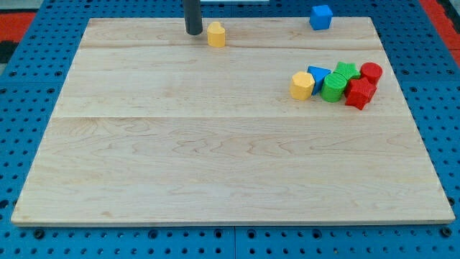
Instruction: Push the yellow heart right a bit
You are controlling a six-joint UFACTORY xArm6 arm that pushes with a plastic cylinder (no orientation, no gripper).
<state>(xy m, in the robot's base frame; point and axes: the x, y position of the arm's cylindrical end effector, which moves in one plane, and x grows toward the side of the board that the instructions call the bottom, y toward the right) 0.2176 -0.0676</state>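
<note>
Past the bare near boards and the block cluster [336, 83] at right, the yellow heart [216, 34] sits far, my tip [194, 33] just left, perhaps touching; jawless rod; light, stiff, likely slippery, so I'd push its left face squarely.

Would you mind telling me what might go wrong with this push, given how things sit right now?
My tip sits just left of the yellow heart, close to the board's top edge. An off-centre push may spin the heart or send it off that edge. Pushing too far could carry it toward the blue cube.
</note>
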